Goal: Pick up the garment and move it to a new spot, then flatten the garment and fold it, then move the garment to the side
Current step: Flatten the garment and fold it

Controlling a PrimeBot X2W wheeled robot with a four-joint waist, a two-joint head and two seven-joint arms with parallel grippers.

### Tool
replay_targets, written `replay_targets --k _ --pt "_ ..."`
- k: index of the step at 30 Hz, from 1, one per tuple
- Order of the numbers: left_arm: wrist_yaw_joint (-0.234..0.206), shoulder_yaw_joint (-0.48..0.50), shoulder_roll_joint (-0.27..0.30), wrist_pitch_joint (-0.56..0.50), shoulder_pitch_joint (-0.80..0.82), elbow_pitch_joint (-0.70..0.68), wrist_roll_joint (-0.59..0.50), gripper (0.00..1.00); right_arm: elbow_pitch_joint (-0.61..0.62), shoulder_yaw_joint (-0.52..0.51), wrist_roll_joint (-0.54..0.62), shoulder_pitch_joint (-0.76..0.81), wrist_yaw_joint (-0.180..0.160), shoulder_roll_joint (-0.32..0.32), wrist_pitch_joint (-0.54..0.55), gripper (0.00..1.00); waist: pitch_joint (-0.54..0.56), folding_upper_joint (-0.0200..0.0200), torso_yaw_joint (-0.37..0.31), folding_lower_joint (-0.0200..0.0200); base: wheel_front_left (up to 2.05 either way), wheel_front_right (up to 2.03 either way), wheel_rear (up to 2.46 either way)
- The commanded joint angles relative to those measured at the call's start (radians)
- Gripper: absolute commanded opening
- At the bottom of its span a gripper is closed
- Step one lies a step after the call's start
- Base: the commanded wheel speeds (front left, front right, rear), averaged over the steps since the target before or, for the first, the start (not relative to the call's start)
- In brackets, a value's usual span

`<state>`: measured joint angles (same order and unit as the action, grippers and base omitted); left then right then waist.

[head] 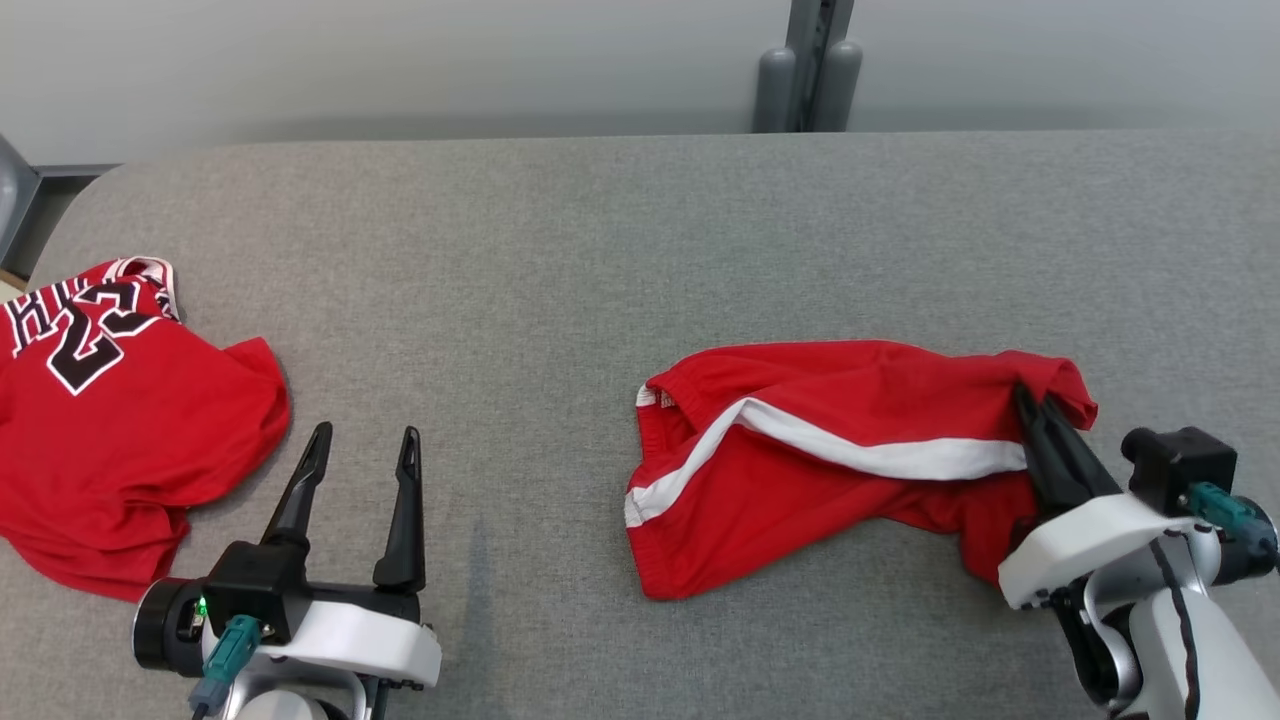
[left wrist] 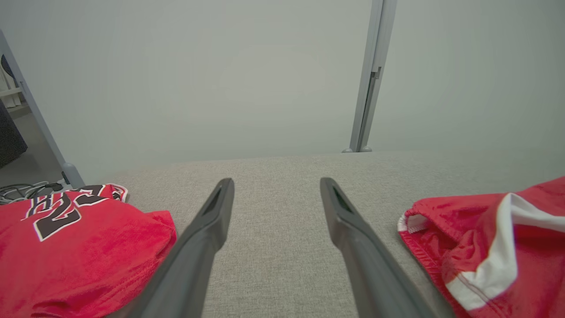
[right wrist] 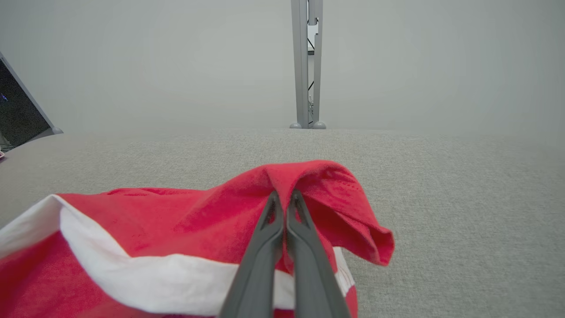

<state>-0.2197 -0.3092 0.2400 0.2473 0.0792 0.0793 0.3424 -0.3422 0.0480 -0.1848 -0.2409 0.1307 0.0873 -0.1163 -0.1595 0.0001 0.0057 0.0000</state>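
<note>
Left gripper [head: 366,432] hung wide open over bare table [head: 600,250], jersey [head: 110,430] near left edge | right gripper [head: 1030,398] pinched raised right end of shorts [head: 820,440] | shorts lay right of centre, broad bare table beyond.

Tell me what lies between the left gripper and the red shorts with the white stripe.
Bare grey fabric surface, seen in the head view, separates the left gripper from the red striped shorts.

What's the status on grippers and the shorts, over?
Right gripper: jaws shut on red shorts at their right end. Left gripper: jaws open, holding nothing. Shorts crumpled on grey table, unfolded. Red jersey lies far left, apart.
</note>
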Motion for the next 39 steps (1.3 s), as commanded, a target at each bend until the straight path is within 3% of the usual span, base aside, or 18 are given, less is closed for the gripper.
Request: replay_targets --k 1,7,9,10,18,28,39 --pt "0.007 -0.003 -0.001 0.006 0.023 0.005 -0.004 1.0 -0.037 -0.004 -0.013 -0.043 0.0 0.011 -0.012 0.0 -0.014 -0.0001 0.012 0.0 0.0 0.0 0.0" --pt "0.016 -0.011 -0.012 0.01 0.049 0.019 -0.008 1.0 -0.164 0.01 -0.036 -0.128 0.0 0.021 -0.021 0.0 -0.038 -0.0001 0.031 0.0 0.0 0.0 0.0" --pt "0.019 -0.014 -0.015 0.011 0.056 0.026 -0.008 1.0 -0.203 0.017 -0.045 -0.149 0.0 0.019 -0.037 0.47 -0.041 -0.0001 0.036 0.0 0.0 0.0 0.0" --pt "0.021 -0.013 -0.016 0.011 0.058 0.028 -0.008 1.0 -0.218 0.021 -0.048 -0.156 0.0 0.017 -0.046 1.0 -0.041 -0.0001 0.036 0.0 0.0 0.0 0.0" --pt "0.023 -0.003 -0.02 0.017 0.034 0.047 -0.003 1.0 -0.22 0.053 -0.062 -0.116 0.0 0.011 -0.105 1.0 -0.013 -0.0001 0.011 0.0 0.0 0.0 0.0" --pt "0.009 0.014 -0.008 0.017 -0.009 0.047 0.0 1.0 -0.011 -0.008 -0.014 0.03 0.0 0.008 -0.1 1.0 0.044 -0.0001 -0.021 0.0 0.0 0.0 0.0" --pt "0.007 0.001 0.008 -0.004 -0.071 0.036 0.01 1.0 0.227 -0.057 0.031 0.177 0.0 -0.015 0.003 1.0 0.087 -0.0001 -0.035 0.0 0.0 0.0 0.0"
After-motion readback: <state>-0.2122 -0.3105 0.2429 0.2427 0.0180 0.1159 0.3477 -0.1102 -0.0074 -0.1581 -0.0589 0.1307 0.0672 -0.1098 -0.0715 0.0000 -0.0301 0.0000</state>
